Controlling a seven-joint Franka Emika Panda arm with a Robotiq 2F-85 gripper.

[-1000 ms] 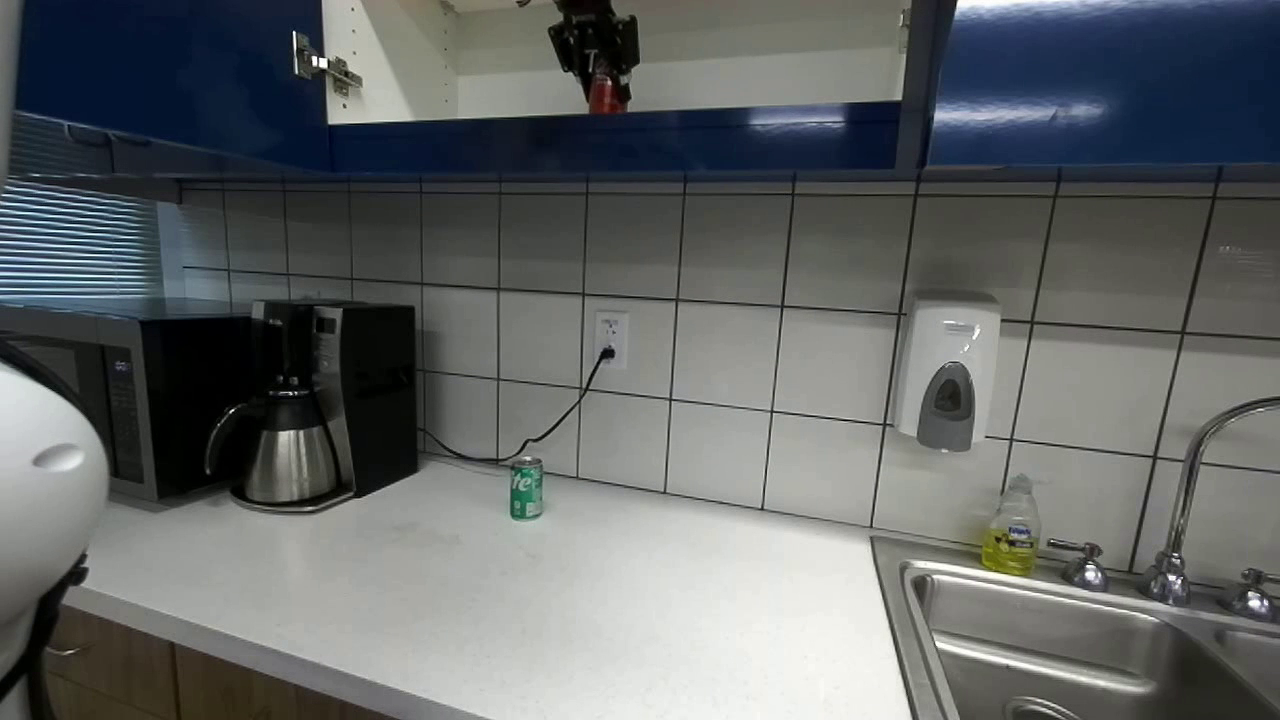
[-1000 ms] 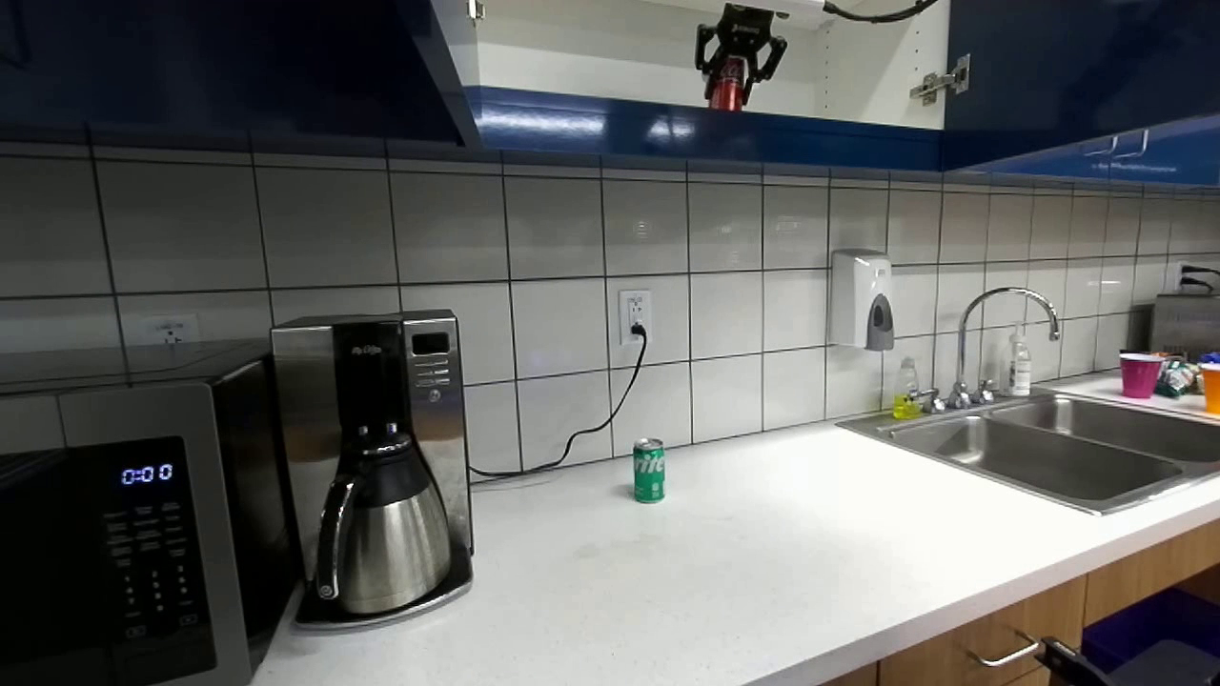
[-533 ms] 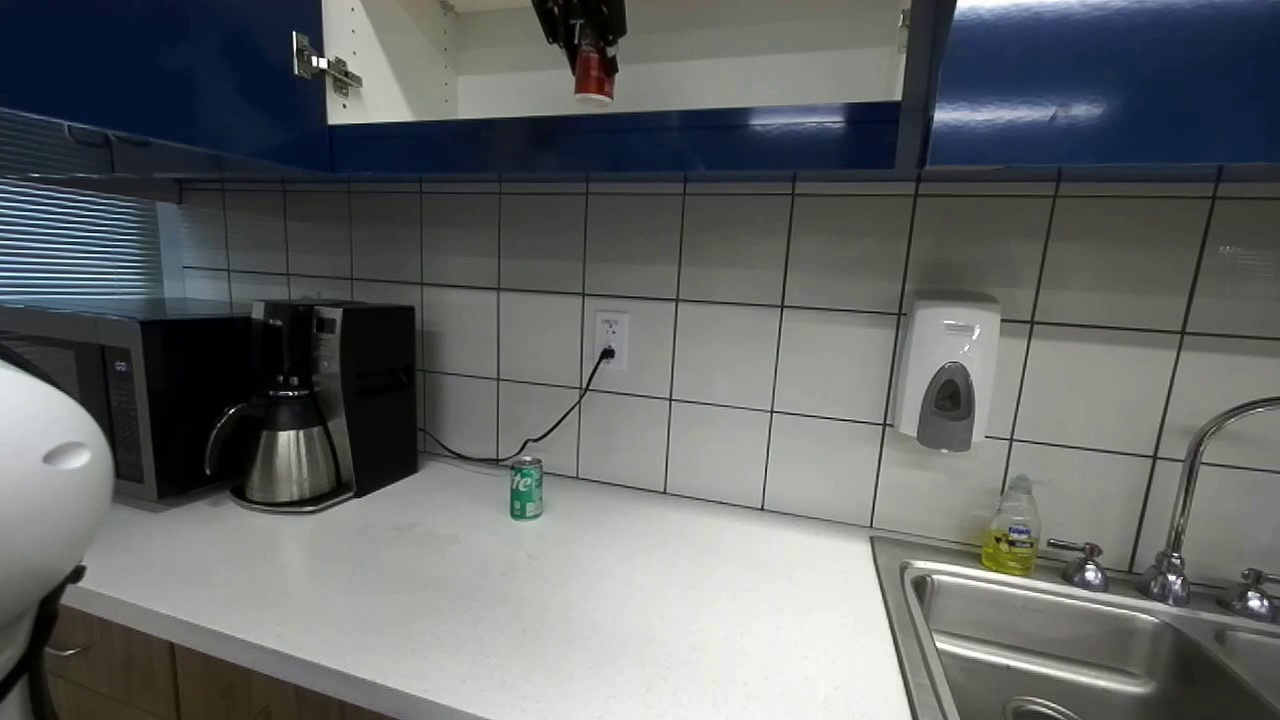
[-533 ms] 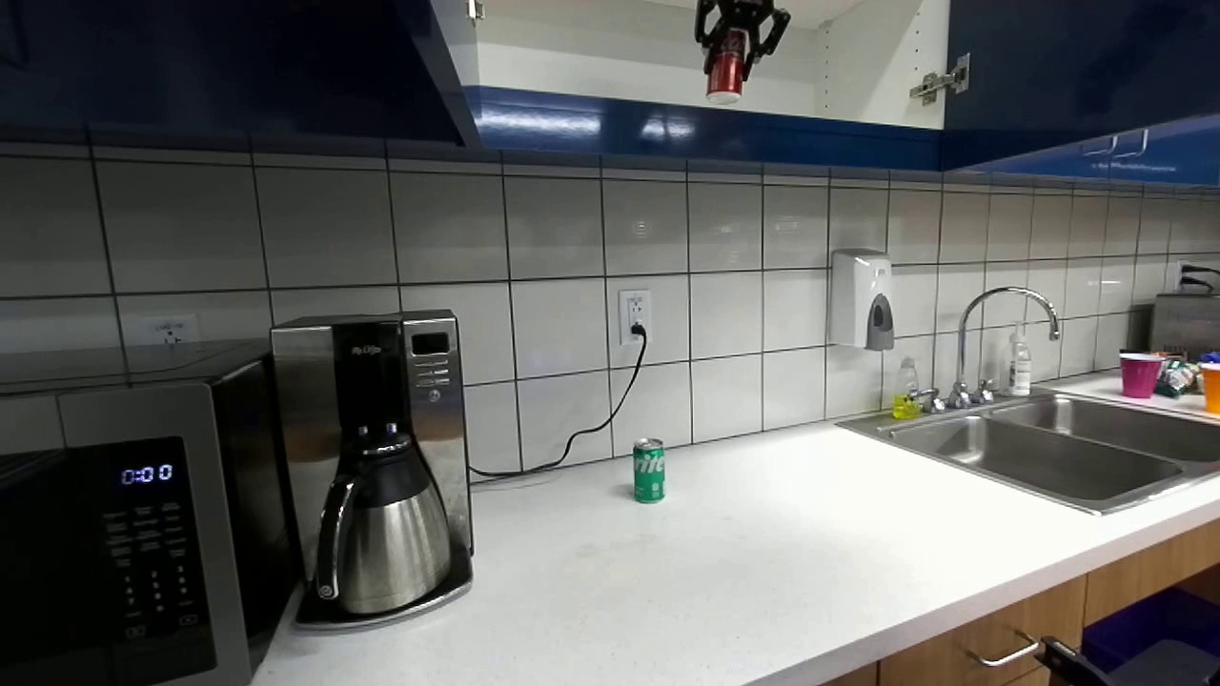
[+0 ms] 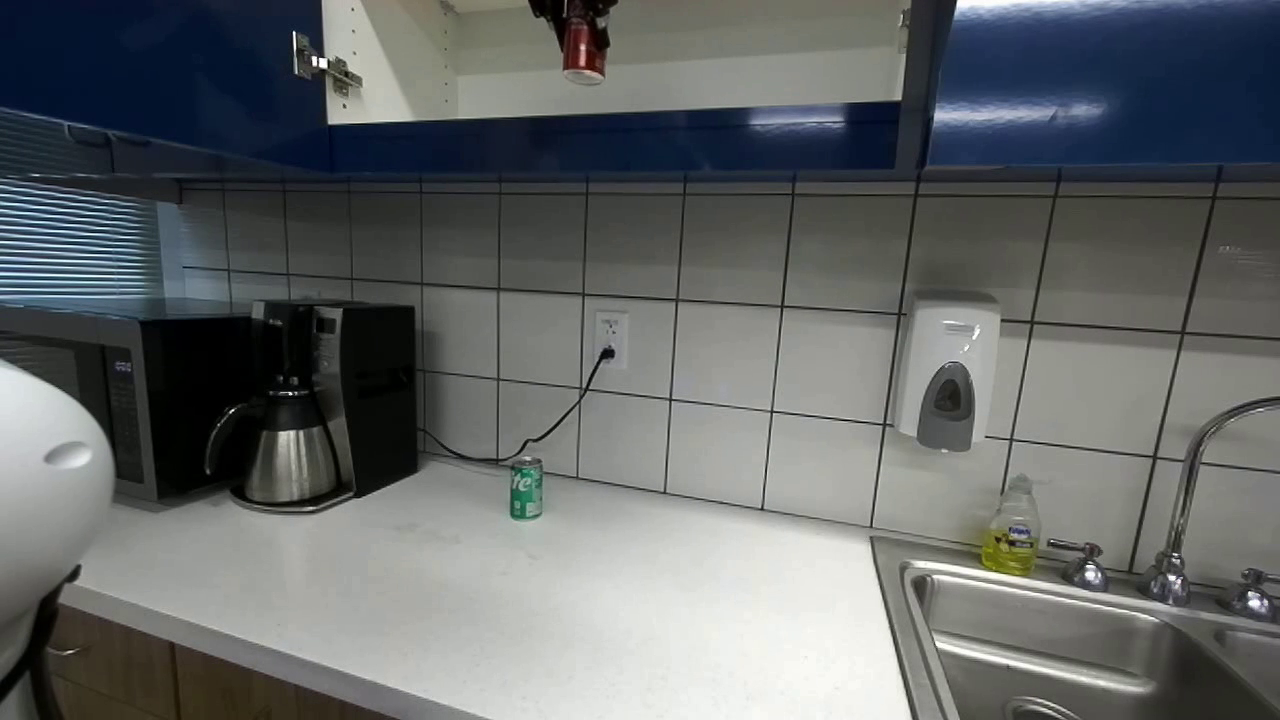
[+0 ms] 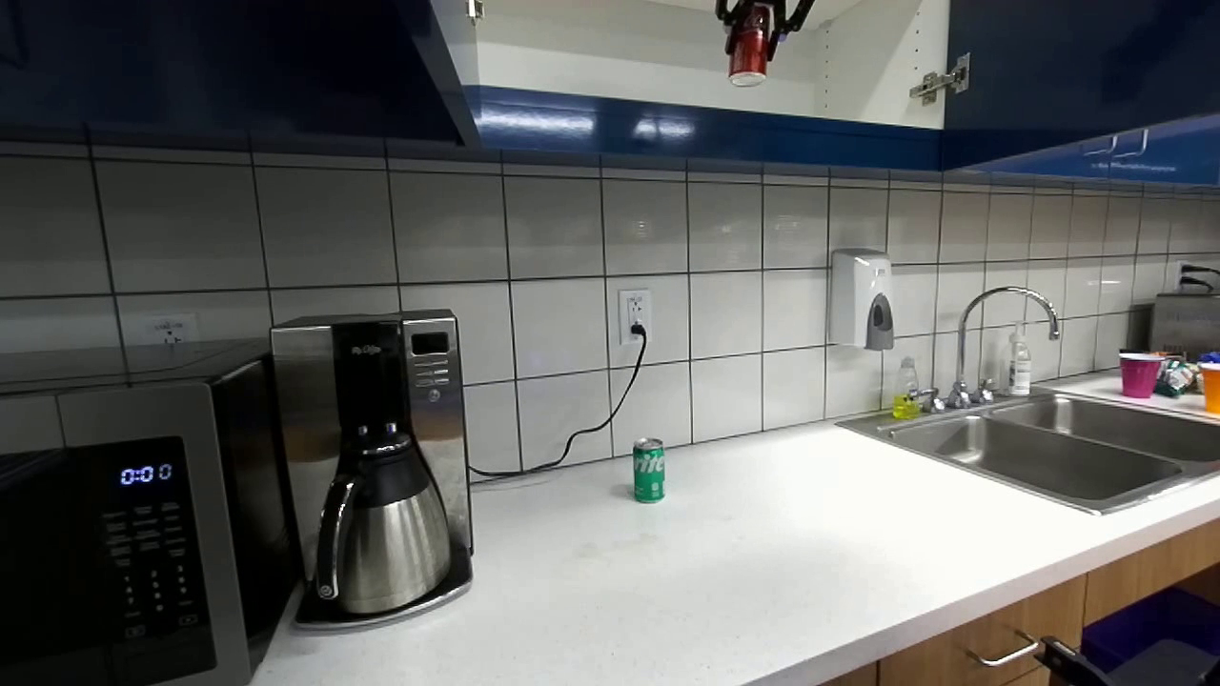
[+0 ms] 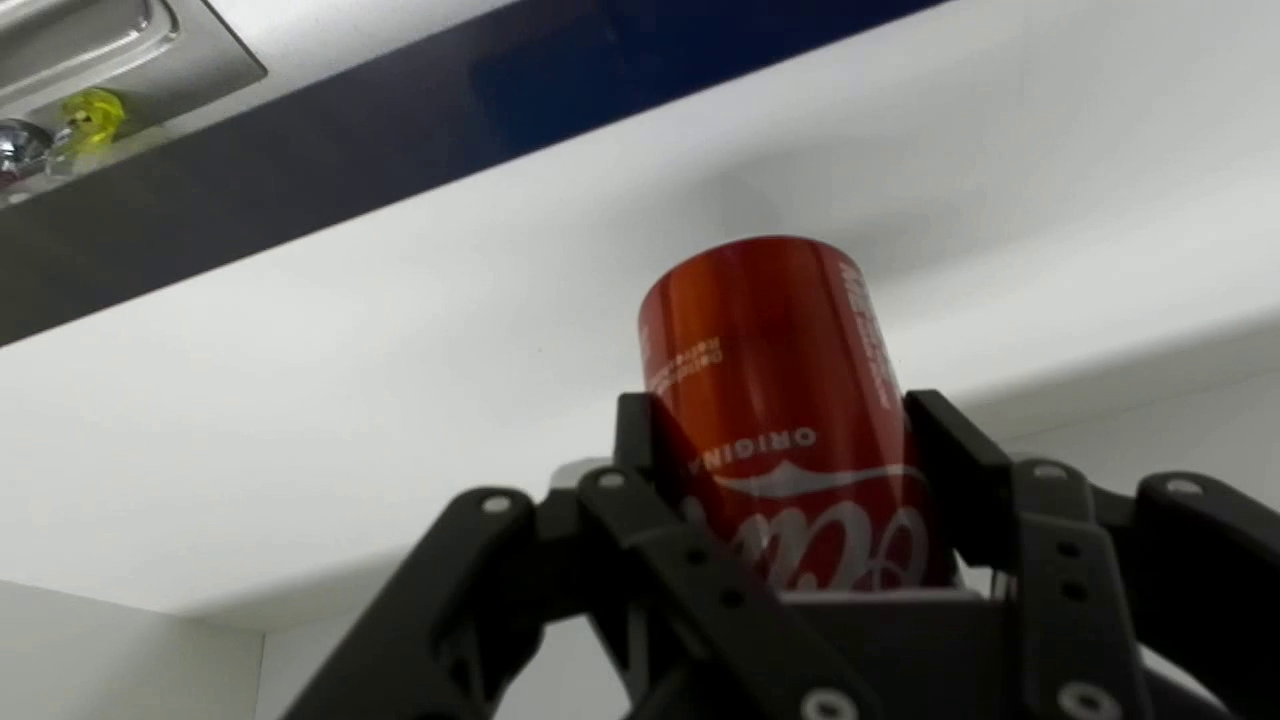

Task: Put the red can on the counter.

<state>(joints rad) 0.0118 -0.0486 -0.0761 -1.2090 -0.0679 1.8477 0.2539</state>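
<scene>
Two black fingers (image 7: 960, 460) clasp one red can (image 7: 780, 350), one finger on each side of it. In both exterior views the red can hangs high above and to the right of the one green can (image 6: 649, 471), its pale end facing down, apart from the blue strip (image 5: 610, 140) under it. Behind it is one open cupboard (image 5: 750, 60), white inside.

The green can stands upright on one white bench (image 6: 762, 572). Left of the green can come one coffee maker (image 6: 440, 429), holding one steel jug (image 6: 396, 548), and past that one microwave (image 6: 143, 534). Right of the green can, well apart, are one sink (image 5: 898, 600) with two bowls, one tap (image 5: 1184, 500), two bottles, a yellow soap bottle (image 5: 1012, 535) and a white pump bottle (image 6: 1020, 367), and one wall dispenser (image 6: 861, 300). Farthest right of the green can stand two cups, a pink cup (image 6: 1140, 375) and an orange cup (image 6: 1212, 389).

The red can's upper end is mostly hidden between the fingers; how deep in the cupboard it hangs, I cannot tell. Everything above the fingers is cut off in both exterior views. The microwave and the orange cup are cut off too. Well left of the green can, a white rounded piece (image 5: 50, 490) shows only in part. A dark thing (image 6: 1077, 662) below and right of the green can is hard to make out.
</scene>
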